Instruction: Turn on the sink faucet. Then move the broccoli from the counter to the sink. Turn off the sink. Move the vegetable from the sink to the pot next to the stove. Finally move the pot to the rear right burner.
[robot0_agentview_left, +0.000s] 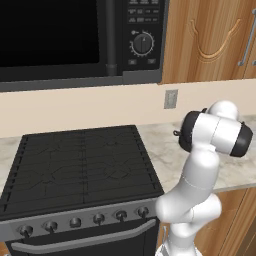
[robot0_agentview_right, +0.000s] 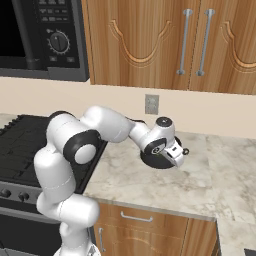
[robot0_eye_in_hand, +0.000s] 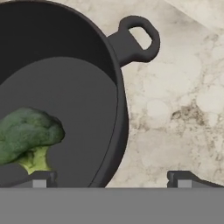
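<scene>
In the hand view the broccoli (robot0_eye_in_hand: 27, 135) lies inside the dark pot (robot0_eye_in_hand: 65, 87), near its wall. The pot stands on the marbled counter (robot0_eye_in_hand: 175, 109), its loop handle (robot0_eye_in_hand: 135, 39) pointing away. My gripper (robot0_eye_in_hand: 112, 179) is open just above the pot's rim, with one fingertip (robot0_eye_in_hand: 39, 178) over the inside and the other (robot0_eye_in_hand: 186, 178) over the counter, gripping nothing. From the right base view the gripper (robot0_agentview_right: 176, 156) hovers over the pot (robot0_agentview_right: 150, 161), right of the stove (robot0_agentview_right: 20, 145). The rear right burner (robot0_agentview_left: 112, 142) is bare. The sink and faucet are out of view.
A microwave (robot0_agentview_left: 75, 40) hangs over the stove, and wooden wall cabinets (robot0_agentview_right: 165, 40) hang over the counter. A wall outlet (robot0_agentview_right: 151, 104) sits behind the pot. The stove's knobs (robot0_agentview_left: 75, 222) line its front. The counter (robot0_agentview_right: 220, 175) stretches on to the right.
</scene>
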